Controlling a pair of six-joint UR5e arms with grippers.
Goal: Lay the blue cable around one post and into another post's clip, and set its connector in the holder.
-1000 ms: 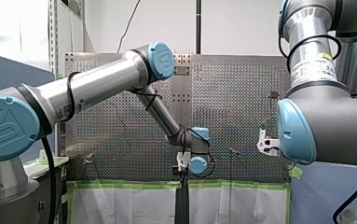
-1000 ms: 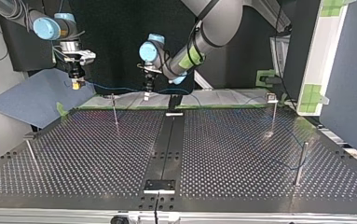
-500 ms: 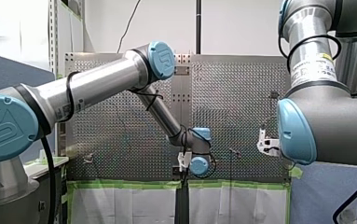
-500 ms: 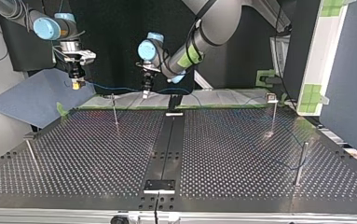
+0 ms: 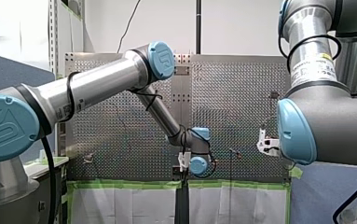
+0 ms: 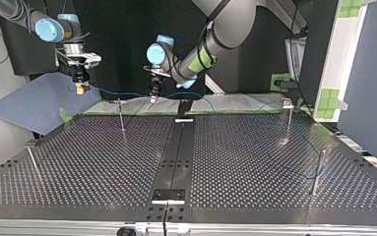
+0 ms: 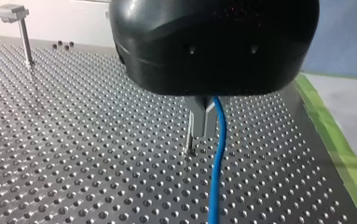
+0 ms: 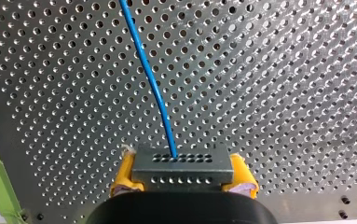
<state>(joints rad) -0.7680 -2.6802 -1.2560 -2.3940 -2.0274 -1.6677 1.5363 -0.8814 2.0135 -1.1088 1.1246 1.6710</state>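
My right gripper (image 8: 182, 177) clamps its yellow pads on the grey connector (image 8: 181, 164), above the perforated table's (image 6: 102, 157) far left edge in the top view. The blue cable (image 6: 122, 92) runs right to my left gripper (image 7: 200, 125), whose metal fingers are closed on it.

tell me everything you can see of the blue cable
The blue cable is thin, round and flexible. One end enters a grey perforated connector clamped between my right gripper's yellow pads. From there it sags across to my left gripper, whose metal fingers pinch it. It then trails low over the perforated table toward a post at the top view's right.
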